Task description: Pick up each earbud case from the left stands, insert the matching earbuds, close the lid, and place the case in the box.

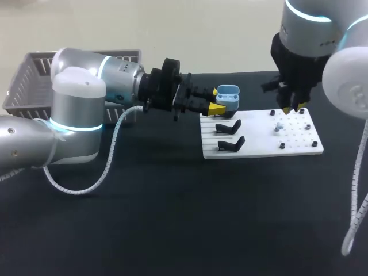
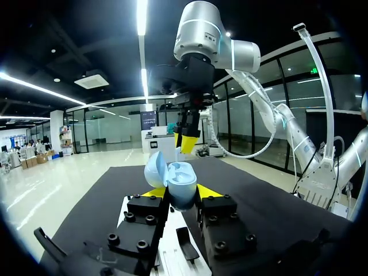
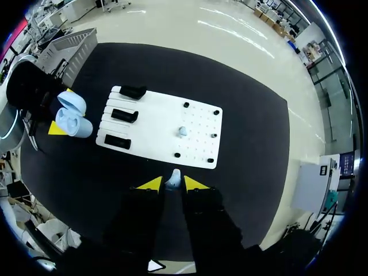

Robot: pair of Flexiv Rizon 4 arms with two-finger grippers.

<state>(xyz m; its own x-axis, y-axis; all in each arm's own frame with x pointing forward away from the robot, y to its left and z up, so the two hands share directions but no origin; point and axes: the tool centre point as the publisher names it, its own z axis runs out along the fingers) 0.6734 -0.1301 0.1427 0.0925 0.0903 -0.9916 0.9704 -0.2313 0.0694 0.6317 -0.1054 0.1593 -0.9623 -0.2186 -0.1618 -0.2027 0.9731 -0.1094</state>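
Note:
A light blue earbud case [image 1: 228, 96] with its lid standing open is held in the air at the left end of the white board [image 1: 261, 150], and my left gripper [image 1: 217, 102] is shut on its body. In the left wrist view the case [image 2: 183, 187] sits between the yellow tips, lid [image 2: 154, 168] tipped back. My right gripper [image 3: 172, 184] is shut on a small pale earbud [image 3: 173, 178] and hangs above the board's right end [image 1: 293, 108]. Another earbud [image 3: 182, 131] rests on the board's peg area. Three black stands [image 3: 125, 115] are bare.
A grey mesh basket [image 1: 31, 72] stands at the table's back left, behind my left arm. Small black pegs [image 1: 282, 146] dot the board's right half. Black tabletop [image 1: 172, 218] stretches in front of the board.

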